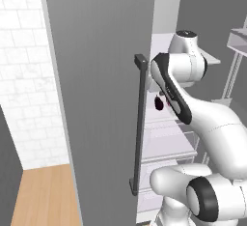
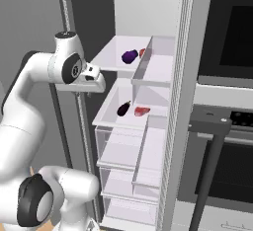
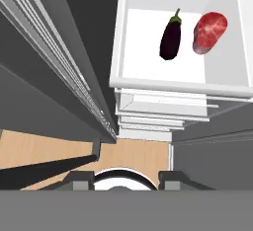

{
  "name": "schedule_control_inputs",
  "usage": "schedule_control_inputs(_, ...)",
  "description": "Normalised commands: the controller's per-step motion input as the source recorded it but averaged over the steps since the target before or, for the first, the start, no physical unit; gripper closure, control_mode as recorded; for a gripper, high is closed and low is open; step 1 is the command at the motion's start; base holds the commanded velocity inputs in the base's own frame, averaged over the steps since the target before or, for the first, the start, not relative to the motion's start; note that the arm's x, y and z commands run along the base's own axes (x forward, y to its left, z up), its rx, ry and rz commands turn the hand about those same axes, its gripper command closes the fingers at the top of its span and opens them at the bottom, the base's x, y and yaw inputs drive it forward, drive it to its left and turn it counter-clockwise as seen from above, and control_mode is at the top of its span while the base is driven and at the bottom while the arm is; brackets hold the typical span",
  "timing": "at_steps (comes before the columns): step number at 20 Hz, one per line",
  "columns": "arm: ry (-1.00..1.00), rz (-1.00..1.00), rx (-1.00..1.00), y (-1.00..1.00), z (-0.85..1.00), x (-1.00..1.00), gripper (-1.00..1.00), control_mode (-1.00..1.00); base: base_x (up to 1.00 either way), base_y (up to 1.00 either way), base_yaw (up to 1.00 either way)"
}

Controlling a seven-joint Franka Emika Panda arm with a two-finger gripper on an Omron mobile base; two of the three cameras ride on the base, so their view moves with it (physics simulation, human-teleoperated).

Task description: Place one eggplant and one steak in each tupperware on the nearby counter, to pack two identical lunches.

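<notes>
Pincer (image 3: 118,185): empty and held open, hanging above the fridge shelves and looking down; only the dark tips show at the bottom of the hand view.
Fridge door (image 1: 103,99): swung wide, its long dark handle (image 1: 140,123) just beside the arm.
Lower shelf (image 3: 148,72): nearest food, one dark eggplant (image 3: 171,38) lying just beside a red steak (image 3: 210,31), apart.
Upper shelf (image 2: 111,57): a second eggplant (image 2: 129,56) with a second steak (image 2: 142,53) right behind it.
Eggplant handling: probably firm, smooth and a little slippery, light; best taken across the thick middle, not the green stem.
Steak handling: likely soft, limp and slick; pinch across its narrow width, flat to the shelf.
Tupperware and desk: not visible from here.
Writing: none readable on fridge, food or oven (image 2: 227,77).
</notes>
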Motion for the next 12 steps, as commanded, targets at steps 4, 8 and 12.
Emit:
schedule_control_inputs(4, -0.06, 0.00, 0.00, -0.06, 0.04, -0.10, -1.00, -1.00, 0.00, 0.00, 0.00)
schedule_control_inputs(8, -0.41, 0.00, -0.02, -0.36, 0.23, -0.18, -1.00, -1.00, 0.00, 0.00, 0.00)
schedule_control_inputs(12, -0.50, 0.00, -0.03, -0.37, 0.25, 0.00, -1.00, -1.00, 0.00, 0.00, 0.00)
